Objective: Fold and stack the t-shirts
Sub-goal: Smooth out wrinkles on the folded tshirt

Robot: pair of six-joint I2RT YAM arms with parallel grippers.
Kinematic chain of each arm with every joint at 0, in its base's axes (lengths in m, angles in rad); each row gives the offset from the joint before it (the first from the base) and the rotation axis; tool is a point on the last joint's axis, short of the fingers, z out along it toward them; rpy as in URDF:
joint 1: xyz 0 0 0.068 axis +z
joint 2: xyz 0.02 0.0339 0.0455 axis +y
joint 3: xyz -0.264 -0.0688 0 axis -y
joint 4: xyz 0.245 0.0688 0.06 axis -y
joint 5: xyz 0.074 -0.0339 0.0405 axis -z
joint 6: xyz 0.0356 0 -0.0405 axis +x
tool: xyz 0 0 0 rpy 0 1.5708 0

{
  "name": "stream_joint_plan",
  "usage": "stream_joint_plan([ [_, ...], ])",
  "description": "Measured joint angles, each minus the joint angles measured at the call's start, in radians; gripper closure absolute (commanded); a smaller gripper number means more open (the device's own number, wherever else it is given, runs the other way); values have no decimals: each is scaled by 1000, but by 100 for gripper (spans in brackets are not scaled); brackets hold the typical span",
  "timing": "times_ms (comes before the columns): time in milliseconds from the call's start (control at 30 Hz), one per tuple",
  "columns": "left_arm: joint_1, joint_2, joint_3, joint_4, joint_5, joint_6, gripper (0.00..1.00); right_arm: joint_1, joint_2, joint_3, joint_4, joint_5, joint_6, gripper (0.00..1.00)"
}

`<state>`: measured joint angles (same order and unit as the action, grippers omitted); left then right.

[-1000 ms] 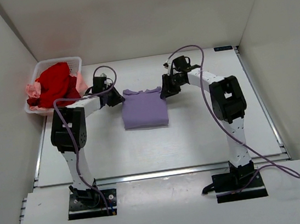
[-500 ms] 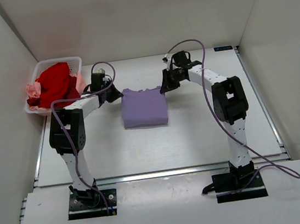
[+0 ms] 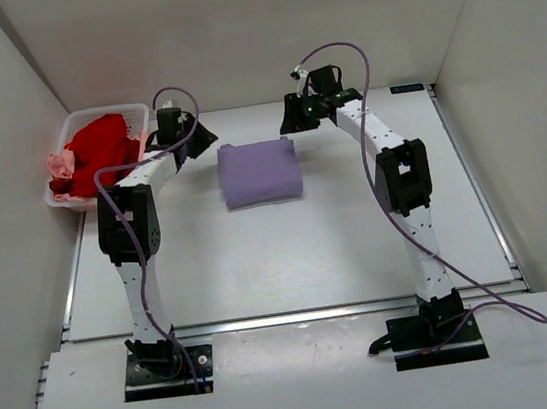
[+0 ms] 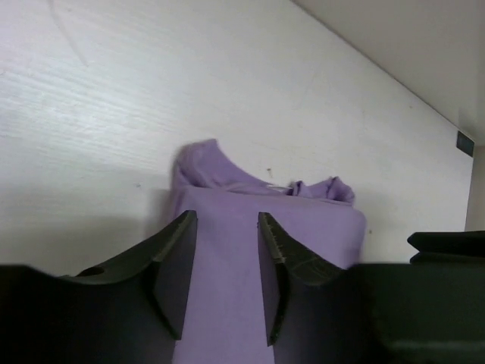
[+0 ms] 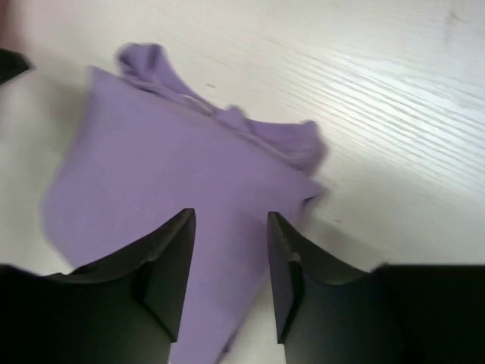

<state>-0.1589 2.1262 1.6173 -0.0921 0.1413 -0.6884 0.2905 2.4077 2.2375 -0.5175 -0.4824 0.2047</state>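
Note:
The lavender t-shirt point(image 3: 260, 172) lies folded into a rectangle on the white table, its bunched collar edge showing in the left wrist view point(image 4: 250, 193) and the right wrist view point(image 5: 167, 163). My left gripper point(image 3: 202, 136) hovers off its far left corner, open point(image 4: 227, 216), with only cloth behind the gap. Off the far right corner, my right gripper point(image 3: 291, 119) is also open point(image 5: 231, 214) and holds nothing. The red t-shirt point(image 3: 100, 152) and the pink t-shirt point(image 3: 60, 168) lie heaped in the basket.
The white plastic basket point(image 3: 136, 110) stands at the far left corner against the side wall. White walls close in the table on the left, back and right. Purple cables loop over both arms.
Both grippers have moved toward the back of the table. The lavender t-shirt now lies farther back than before. The jaws stand apart above it.

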Motion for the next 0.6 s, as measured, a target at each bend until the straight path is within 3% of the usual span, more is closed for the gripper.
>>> stream_joint_plan([
  [100,13,14,-17,-1,-5,-10,44,-11,48,29,-36,47,-4,57],
  [233,16,-54,-137,18,-20,-10,44,-21,39,-11,-50,85,-4,58],
  [600,-51,-525,-579,27,4,3,43,22,-240,-461,21,124,13,55],
])
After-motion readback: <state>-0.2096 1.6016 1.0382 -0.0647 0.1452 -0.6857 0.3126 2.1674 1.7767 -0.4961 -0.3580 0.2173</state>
